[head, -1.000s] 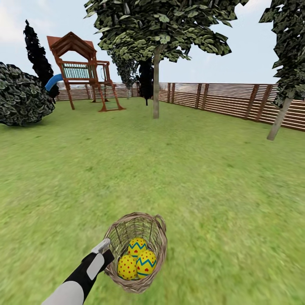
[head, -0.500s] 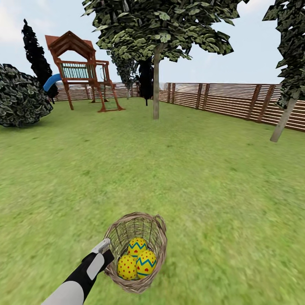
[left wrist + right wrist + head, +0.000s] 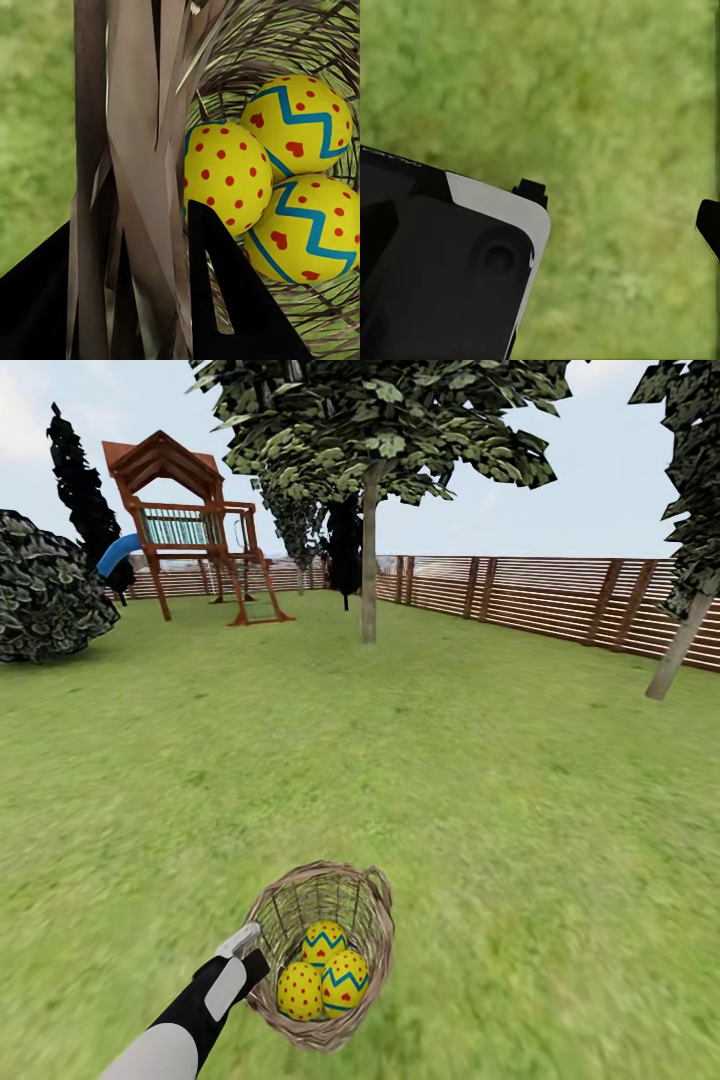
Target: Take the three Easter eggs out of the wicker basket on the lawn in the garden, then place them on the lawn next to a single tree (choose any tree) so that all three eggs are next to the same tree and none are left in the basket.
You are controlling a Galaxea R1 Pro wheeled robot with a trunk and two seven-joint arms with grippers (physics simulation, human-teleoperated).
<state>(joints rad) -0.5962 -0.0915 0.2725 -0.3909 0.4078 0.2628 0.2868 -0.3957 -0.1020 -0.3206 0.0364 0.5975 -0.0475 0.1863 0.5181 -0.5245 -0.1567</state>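
— Fingers (image 3: pixel 217 300) of the left arm clamp the wicker basket (image 3: pixel 375 915) rim, one inside, one outside; three Easter eggs (image 3: pixel 322 972) sit within.
— Which step?
— Carrying it over the lawn (image 3: pixel 450 760), I'd judge; next, reach the tree (image 3: pixel 369 560), unload.
— Right fingers?
— Over grass; they're spread wide.

Illumination is bright, even daylight with no discernible source direction; the lawn (image 3: pixel 480 780) carries no cast shadows. Grass texture smears into blur toward the lower frame edges in the head view. The right wrist view renders grass soft and unfocused. Wide-angle stretching tilts the tree (image 3: pixel 680 645) at right.
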